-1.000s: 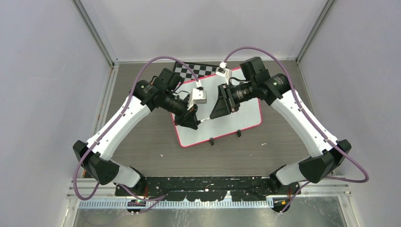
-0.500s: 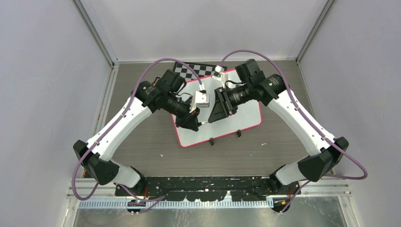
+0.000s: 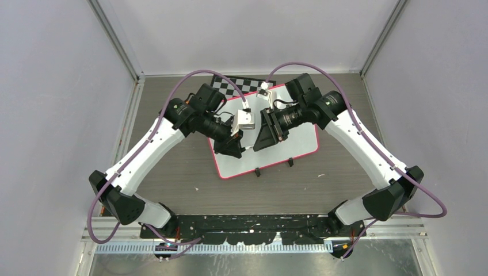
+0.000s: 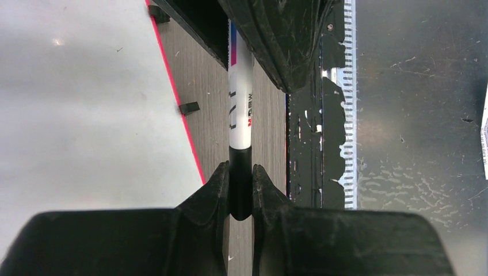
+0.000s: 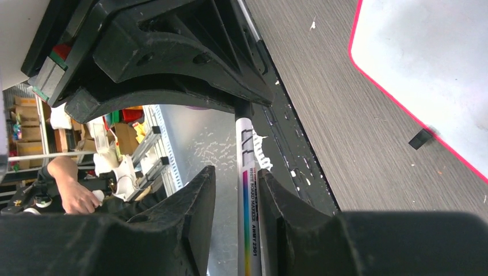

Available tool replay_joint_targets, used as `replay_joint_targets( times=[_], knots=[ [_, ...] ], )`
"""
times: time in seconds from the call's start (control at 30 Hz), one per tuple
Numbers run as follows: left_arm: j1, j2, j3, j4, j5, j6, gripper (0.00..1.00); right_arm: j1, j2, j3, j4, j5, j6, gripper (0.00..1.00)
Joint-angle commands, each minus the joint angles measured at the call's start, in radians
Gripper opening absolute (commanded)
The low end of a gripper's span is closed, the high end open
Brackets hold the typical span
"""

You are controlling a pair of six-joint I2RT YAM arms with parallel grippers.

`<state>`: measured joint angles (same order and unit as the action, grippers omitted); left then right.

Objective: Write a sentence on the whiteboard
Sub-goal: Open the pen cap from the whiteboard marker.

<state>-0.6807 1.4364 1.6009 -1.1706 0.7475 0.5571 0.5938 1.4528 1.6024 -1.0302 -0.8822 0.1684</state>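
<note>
Above the left part of the whiteboard [image 3: 296, 144], my left gripper [image 4: 240, 172] is clamped tight on the black end of a marker [image 4: 240, 123], with a finger pressed against it on each side. My right gripper [image 5: 237, 171] faces it from the other end and straddles the white barrel about a third open. One finger lies close against the barrel and the other stands off with a gap, so I have no firm hold there.

The barrel carries a rainbow stripe and small print reading "WHITE BOARD MARKER". A short code follows that I cannot read surely, and a red logo nearer the black end is too blurred to make out.

Below us the whiteboard lies flat and skewed on the wood-grain table [image 3: 190, 172]. It is white with rounded corners and a thin pink-red frame, and has two small black clips [image 3: 258, 171] on its near long edge. Its far edge meets a black-and-white checkerboard [image 3: 239, 84]; whether it overlaps it I cannot tell.
</note>
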Motion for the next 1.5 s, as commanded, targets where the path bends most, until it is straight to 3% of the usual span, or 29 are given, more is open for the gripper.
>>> replay_joint_targets(
  times=[0.0,0.2,0.6,1.07,1.13,1.23,1.47],
  knots=[
    [-0.005,0.002,0.045,0.028,0.025,-0.009,0.00,0.005,-0.029,0.016,0.011,-0.028,0.017,0.37],
    [-0.005,0.002,0.038,0.051,0.029,-0.029,0.00,0.007,-0.028,0.033,0.007,-0.011,0.017,0.28],
    [-0.006,0.007,0.048,0.094,0.076,-0.077,0.00,0.006,-0.015,0.049,0.007,0.005,0.024,0.28],
    [-0.011,0.003,0.030,0.127,0.125,-0.129,0.00,0.005,-0.017,0.057,0.009,0.050,0.021,0.15],
    [-0.012,-0.003,0.023,0.131,0.126,-0.138,0.00,0.005,-0.015,0.061,0.008,0.055,0.022,0.15],
    [-0.013,-0.008,0.014,0.144,0.139,-0.158,0.00,0.005,-0.011,0.070,0.009,0.058,0.030,0.28],
    [-0.014,-0.009,-0.005,0.189,0.141,-0.212,0.00,0.005,-0.005,0.077,0.026,0.072,0.050,0.26]
  ],
)
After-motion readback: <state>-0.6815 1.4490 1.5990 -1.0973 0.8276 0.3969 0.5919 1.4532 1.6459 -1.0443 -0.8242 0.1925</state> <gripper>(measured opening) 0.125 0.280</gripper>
